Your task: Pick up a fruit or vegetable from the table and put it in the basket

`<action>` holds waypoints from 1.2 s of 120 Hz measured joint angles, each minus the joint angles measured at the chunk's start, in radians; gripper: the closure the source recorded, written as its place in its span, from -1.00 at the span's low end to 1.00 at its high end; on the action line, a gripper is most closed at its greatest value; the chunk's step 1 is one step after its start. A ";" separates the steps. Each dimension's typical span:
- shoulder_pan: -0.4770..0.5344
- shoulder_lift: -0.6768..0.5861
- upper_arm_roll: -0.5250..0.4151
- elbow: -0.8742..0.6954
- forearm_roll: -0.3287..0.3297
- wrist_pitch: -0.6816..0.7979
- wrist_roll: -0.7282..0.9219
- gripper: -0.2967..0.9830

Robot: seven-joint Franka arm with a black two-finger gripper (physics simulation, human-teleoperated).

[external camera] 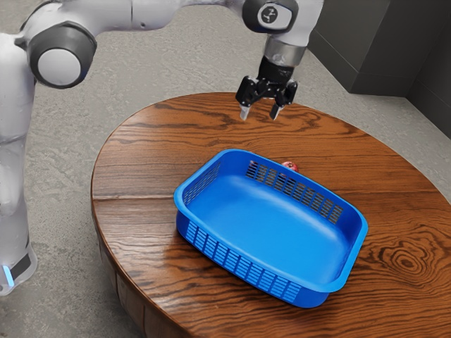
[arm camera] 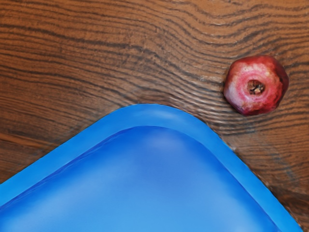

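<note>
Pomegranate [arm camera: 256, 86] lies on the table [external camera: 141, 162], below and to one side of the spread claw [external camera: 259, 116].

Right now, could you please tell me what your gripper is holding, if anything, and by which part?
Nothing: my gripper is open, and the red fruit lies on the table.
</note>
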 joint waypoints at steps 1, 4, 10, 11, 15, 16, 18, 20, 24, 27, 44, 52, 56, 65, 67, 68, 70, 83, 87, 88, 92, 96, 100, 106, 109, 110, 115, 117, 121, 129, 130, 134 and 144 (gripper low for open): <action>0.003 0.005 -0.002 0.000 -0.001 0.008 0.019 -0.53; 0.009 0.015 -0.010 0.000 -0.003 0.032 0.076 -0.53; 0.010 0.024 -0.027 -0.001 -0.003 0.071 0.184 -0.53; 0.010 0.025 -0.030 -0.001 -0.003 0.077 0.201 -0.53; 0.010 0.027 -0.036 -0.002 -0.003 0.098 0.270 -0.53; 0.011 0.027 -0.036 -0.002 -0.004 0.102 0.286 -0.53; 0.015 0.029 -0.037 -0.003 -0.005 0.111 0.321 -0.53; 0.021 0.030 -0.038 -0.003 -0.006 0.119 0.355 -0.54; 0.033 0.031 -0.039 -0.004 -0.005 0.133 0.422 -0.54; 0.038 0.031 -0.040 -0.005 -0.003 0.142 0.469 -0.54; 0.066 0.015 -0.037 -0.044 -0.002 0.178 0.708 -0.54; 0.067 -0.009 -0.026 -0.081 -0.006 0.188 0.802 -0.54; 0.067 -0.022 -0.020 -0.098 -0.008 0.192 0.845 -0.54; 0.044 -0.060 0.018 -0.164 -0.018 0.199 0.928 -0.54; 0.035 -0.065 0.035 -0.175 -0.026 0.200 0.944 -0.54; 0.033 -0.067 0.042 -0.180 -0.030 0.201 0.951 -0.54; 0.030 -0.070 0.053 -0.187 -0.037 0.202 0.965 -0.54; 0.024 -0.078 0.090 -0.205 -0.067 0.207 1.045 -0.54; 0.024 -0.078 0.097 -0.207 -0.073 0.208 1.067 -0.54; 0.024 -0.078 0.098 -0.207 -0.074 0.209 1.072 -0.54; 0.026 -0.076 0.101 -0.208 -0.078 0.210 1.091 -0.54; 0.028 -0.072 0.103 -0.208 -0.082 0.211 1.110 -0.54; 0.030 -0.064 0.106 -0.208 -0.089 0.211 1.128 -0.54; 0.033 -0.055 0.113 -0.208 -0.102 0.212 1.148 -0.54; 0.035 -0.052 0.115 -0.208 -0.106 0.212 1.155 -0.54; 0.035 -0.051 0.116 -0.208 -0.108 0.213 1.157 -0.54; 0.035 -0.044 0.117 -0.205 -0.114 0.213 1.162 -0.54; 0.034 -0.041 0.118 -0.203 -0.115 0.213 1.164 -0.54; 0.031 -0.038 0.117 -0.200 -0.118 0.213 1.167 -0.54; 0.023 -0.027 0.114 -0.198 -0.122 0.214 1.171 -0.54; 0.021 -0.026 0.114 -0.198 -0.122 0.215 1.172 -0.54; 0.014 -0.021 0.114 -0.198 -0.123 0.218 1.174 -0.54; 0.009 -0.005 0.115 -0.198 -0.136 0.229 1.177 -0.54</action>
